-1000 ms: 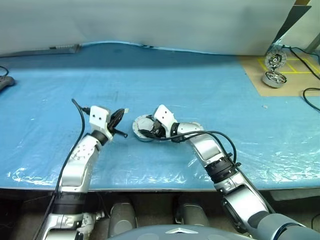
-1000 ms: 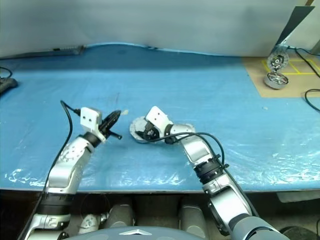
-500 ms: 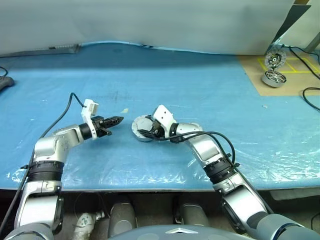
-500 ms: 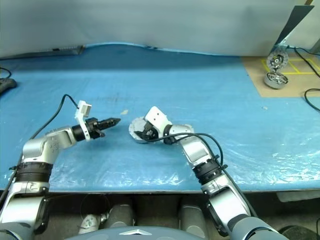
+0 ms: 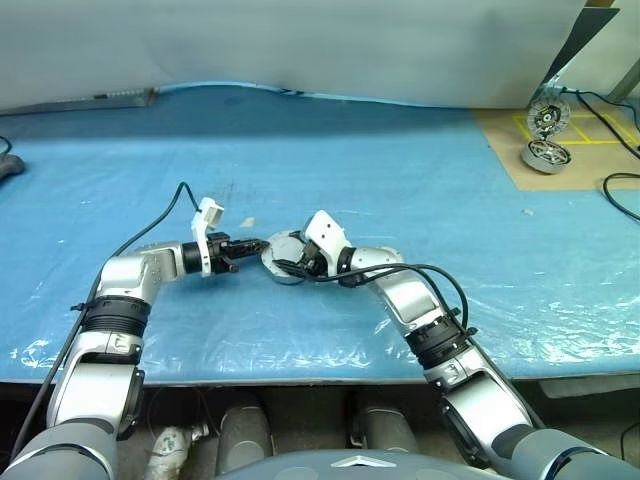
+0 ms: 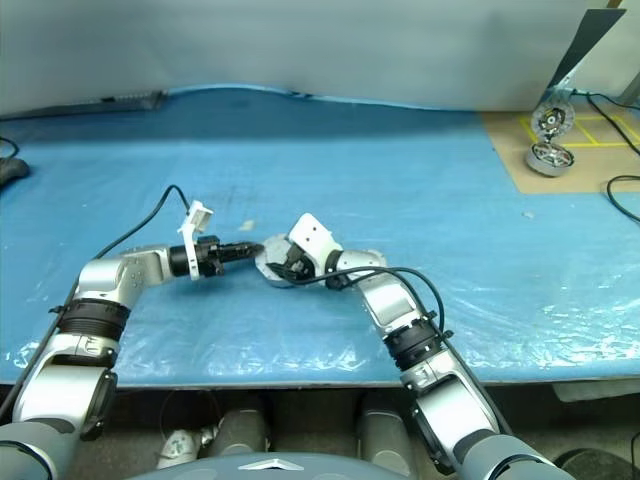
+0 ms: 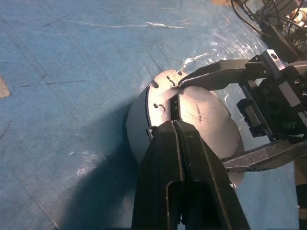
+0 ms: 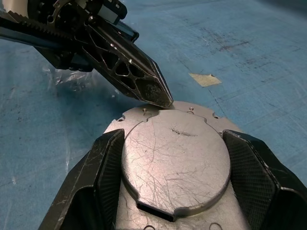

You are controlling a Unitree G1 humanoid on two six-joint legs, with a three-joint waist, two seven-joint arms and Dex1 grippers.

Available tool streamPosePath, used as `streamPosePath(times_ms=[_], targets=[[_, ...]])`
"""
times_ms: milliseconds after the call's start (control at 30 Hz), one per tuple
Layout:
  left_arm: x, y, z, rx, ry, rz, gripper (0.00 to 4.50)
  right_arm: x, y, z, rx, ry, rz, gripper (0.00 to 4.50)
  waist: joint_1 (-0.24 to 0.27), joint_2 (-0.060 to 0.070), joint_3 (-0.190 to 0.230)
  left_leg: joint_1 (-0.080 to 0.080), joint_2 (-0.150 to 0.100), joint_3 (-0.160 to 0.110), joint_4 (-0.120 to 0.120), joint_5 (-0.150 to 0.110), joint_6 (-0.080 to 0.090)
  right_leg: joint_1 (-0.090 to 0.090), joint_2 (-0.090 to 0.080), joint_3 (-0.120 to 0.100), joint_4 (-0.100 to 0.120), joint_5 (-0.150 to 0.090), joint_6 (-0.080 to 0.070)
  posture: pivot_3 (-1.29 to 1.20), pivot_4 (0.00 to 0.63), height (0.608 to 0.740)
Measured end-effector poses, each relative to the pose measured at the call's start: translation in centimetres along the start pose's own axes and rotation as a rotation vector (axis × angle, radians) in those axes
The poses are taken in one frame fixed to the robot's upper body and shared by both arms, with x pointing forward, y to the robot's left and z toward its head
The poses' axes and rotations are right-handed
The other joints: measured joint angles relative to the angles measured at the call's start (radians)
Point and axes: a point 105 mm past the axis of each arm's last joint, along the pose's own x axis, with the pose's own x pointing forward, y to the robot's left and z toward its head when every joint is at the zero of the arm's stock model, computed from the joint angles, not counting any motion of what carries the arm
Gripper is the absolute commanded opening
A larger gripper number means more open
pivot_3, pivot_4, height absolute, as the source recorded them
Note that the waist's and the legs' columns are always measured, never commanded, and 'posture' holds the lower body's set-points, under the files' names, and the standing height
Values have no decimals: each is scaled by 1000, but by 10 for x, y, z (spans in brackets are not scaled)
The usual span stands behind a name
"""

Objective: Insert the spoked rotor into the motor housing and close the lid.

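On the blue table (image 5: pixel 420 180), the right gripper (image 8: pixel 172 158) clasps the motor housing (image 7: pixel 139 120) by the raised centre of its lid (image 8: pixel 175 158), already down on top. The left gripper (image 8: pixel 160 98), pinched shut and empty, rests its tip on the lid's rim. Judging from this, an off-centre push could tilt the lid or skid the housing out of the grip.

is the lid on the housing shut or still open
Shut: the round grey metal lid lies flat on the squat grey housing, plain outer face up.

Scratched silvery-grey lid (image 8: pixel 175 155), black claw fingers (image 8: pixel 144 81), blue table cover (image 5: pixel 400 170).
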Motion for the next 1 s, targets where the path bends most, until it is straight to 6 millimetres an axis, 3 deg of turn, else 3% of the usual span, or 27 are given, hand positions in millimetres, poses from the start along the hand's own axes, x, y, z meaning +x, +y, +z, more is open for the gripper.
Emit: streamPosePath(times_ms=[233,367,400,500,800,867,1000], targets=[[2,-1,-1,53,52,-3,0,0,0,0,1,1,1,2952,1,0,0,1,0,0,-3,0,0,1,0,0,-2,0,0,0,150,740],[3,-3,1,79,70,-9,0,-1,4,0,6,-17,9,4337,3,1,0,1,-1,0,-7,0,0,1,0,0,-5,0,0,0,150,740],[4,-4,1,85,72,-12,0,-3,6,1,14,-32,12,4483,5,1,0,1,-2,0,-8,0,0,1,0,0,-7,0,0,0,150,740],[5,-7,2,102,80,-27,0,-13,8,2,61,-75,-6,4483,10,1,0,-1,-4,0,-11,0,0,0,-2,0,-9,-1,1,0,150,740],[-1,-2,3,126,108,-3,0,-86,-9,-5,445,-191,-209,4483,26,1,1,-2,-6,-1,-18,0,-2,-2,-1,-2,-12,-1,2,0,150,740],[-1,-3,3,128,109,-4,0,-92,-12,-3,550,-216,-249,4483,27,1,1,-2,-6,-1,-19,0,-2,-2,-1,-2,-12,-1,2,0,150,740],[-1,-3,4,131,109,-6,0,-88,-5,-20,757,-140,-275,4483,31,2,1,-3,-6,-1,-19,0,-2,-2,-2,-2,-13,-1,3,0,150,740]])
